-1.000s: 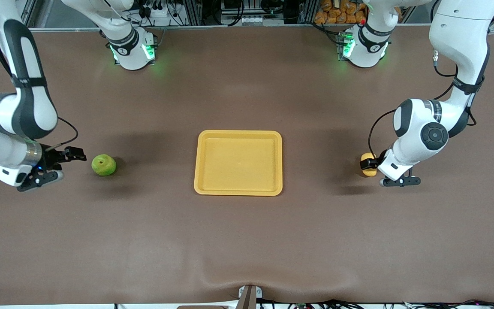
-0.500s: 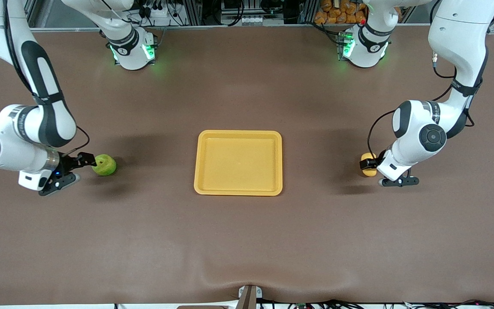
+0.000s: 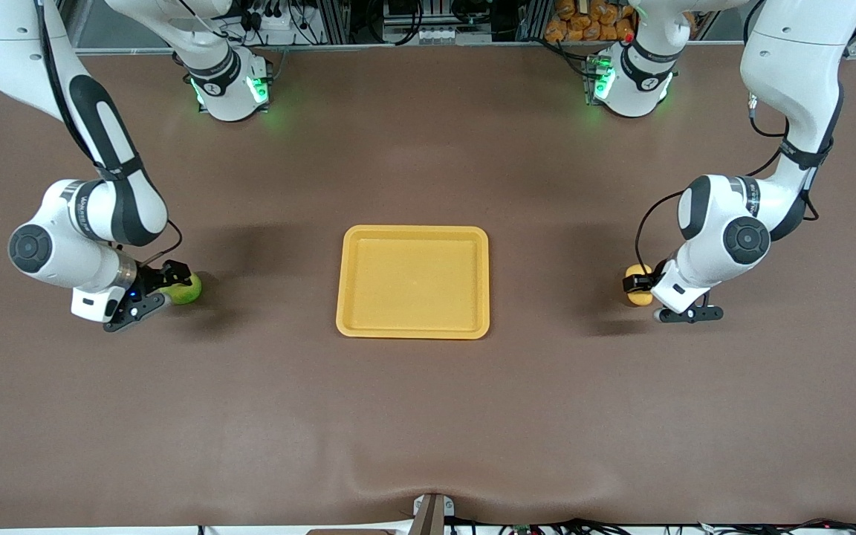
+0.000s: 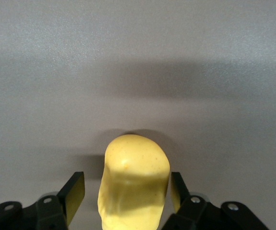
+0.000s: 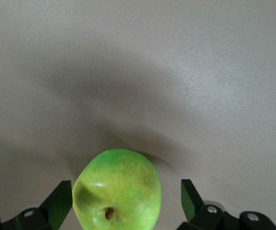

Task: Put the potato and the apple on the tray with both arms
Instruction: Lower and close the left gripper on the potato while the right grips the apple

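Left gripper sits low at the bench, its 2 fingers straddling the potato with thin gaps on both sides: narrowed, not yet clamped. Right gripper stands wide around the apple, clear space only on the right side in its wrist view, nothing held. Using the tray as landmark: the potato lies on the bench well apart from it toward the left arm's end, the apple well apart toward the right arm's end, and the tray holds nothing. Each fruit lies at the end nearest one arm, so both grippers come in low from the outer ends, probably to grasp both at once. Compared with 1 second earlier, the right gripper has travelled from beside the apple to enclose it, while the left gripper, already at the potato, has drawn its fingers inward.
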Tool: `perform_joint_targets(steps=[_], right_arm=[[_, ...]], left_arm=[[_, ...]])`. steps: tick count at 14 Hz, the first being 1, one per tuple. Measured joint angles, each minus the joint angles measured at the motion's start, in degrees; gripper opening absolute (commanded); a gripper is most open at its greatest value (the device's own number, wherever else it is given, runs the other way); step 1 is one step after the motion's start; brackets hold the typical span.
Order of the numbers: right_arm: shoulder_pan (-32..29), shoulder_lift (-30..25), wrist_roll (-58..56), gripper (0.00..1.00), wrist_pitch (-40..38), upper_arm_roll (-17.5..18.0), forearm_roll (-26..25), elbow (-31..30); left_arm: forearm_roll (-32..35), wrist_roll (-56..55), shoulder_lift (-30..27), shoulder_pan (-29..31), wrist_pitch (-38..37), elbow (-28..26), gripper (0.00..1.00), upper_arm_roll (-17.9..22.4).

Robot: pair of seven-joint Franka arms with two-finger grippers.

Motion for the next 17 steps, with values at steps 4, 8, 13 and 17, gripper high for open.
perform_joint_targets(steps=[4, 8, 13, 17], right_arm=[[1.05, -0.01, -0.02, 1.00, 1.34, 0.01, 0.00, -2.00], [1.13, -0.01, -0.03, 0.25, 1.34, -0.15, 0.00, -3.01], [1.14, -0.32, -0.22, 0.14, 1.17, -0.12, 0.00, -3.23], [1.24, -1.67, -0.42, 0.14, -0.30, -0.04, 0.00, -3.02]], left_arm=[[0.00, 0.00, 0.06, -0.25, 0.00, -0.13, 0.36, -0.05], [0.00, 0.00, 0.03, -0.33, 0.00, -0.08, 0.09, -0.06], [0.00, 0.00, 0.00, -0.45, -0.29, 0.23, 0.00, -0.51], [0.00, 0.00, -0.99, -0.51, -1.89, 1.47, 0.00, -2.38]])
